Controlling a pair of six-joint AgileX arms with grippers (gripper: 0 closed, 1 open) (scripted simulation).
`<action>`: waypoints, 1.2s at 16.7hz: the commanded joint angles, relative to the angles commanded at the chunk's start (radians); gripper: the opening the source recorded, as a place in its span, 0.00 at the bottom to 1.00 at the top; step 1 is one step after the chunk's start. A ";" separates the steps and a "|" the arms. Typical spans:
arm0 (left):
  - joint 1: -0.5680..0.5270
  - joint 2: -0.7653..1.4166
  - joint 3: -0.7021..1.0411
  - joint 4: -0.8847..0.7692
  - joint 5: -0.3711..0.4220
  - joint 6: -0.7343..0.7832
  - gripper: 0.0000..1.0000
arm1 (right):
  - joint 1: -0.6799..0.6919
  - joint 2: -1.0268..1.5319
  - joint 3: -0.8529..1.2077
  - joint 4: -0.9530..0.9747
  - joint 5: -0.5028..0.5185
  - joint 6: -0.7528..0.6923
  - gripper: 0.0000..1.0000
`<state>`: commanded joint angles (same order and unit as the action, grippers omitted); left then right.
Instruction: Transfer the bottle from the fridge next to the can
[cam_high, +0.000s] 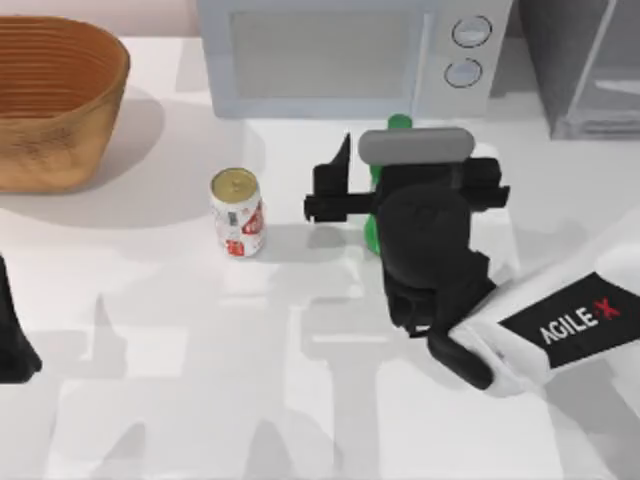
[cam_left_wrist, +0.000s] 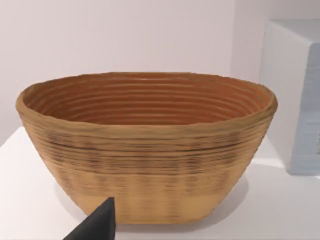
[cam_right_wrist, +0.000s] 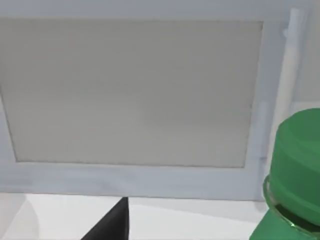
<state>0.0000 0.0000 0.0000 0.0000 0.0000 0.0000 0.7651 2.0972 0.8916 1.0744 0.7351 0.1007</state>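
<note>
The right gripper (cam_high: 372, 205) seems to hold the bottle (cam_high: 398, 124), at 3 o'clock from the can (cam_high: 238, 212). The bottle looks light, smooth and slippery, so its middle is best. The left arm (cam_high: 15, 345) waits at 9 o'clock.

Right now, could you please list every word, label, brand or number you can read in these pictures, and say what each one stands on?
"AGILE X", with the X in red: on a black panel on the white right arm, top view.
Small white-and-red drink can with gold top: red markings, too blurred to read.
White microwave with two round knobs: no readable marks by the knobs.
Translucent green plastic bottle: no text visible.
</note>
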 joint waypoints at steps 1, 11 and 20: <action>0.000 0.000 0.000 0.000 0.000 0.000 1.00 | 0.000 0.000 0.000 0.000 0.000 0.000 1.00; 0.000 0.000 0.000 0.000 0.000 0.000 1.00 | 0.050 -0.043 -0.080 0.027 0.050 0.010 1.00; 0.000 0.000 0.000 0.000 0.000 0.000 1.00 | 0.023 -0.149 -0.095 0.012 0.005 -0.001 1.00</action>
<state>0.0000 0.0000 0.0000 0.0000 0.0000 0.0000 0.7882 1.9482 0.7970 1.0868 0.7401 0.0993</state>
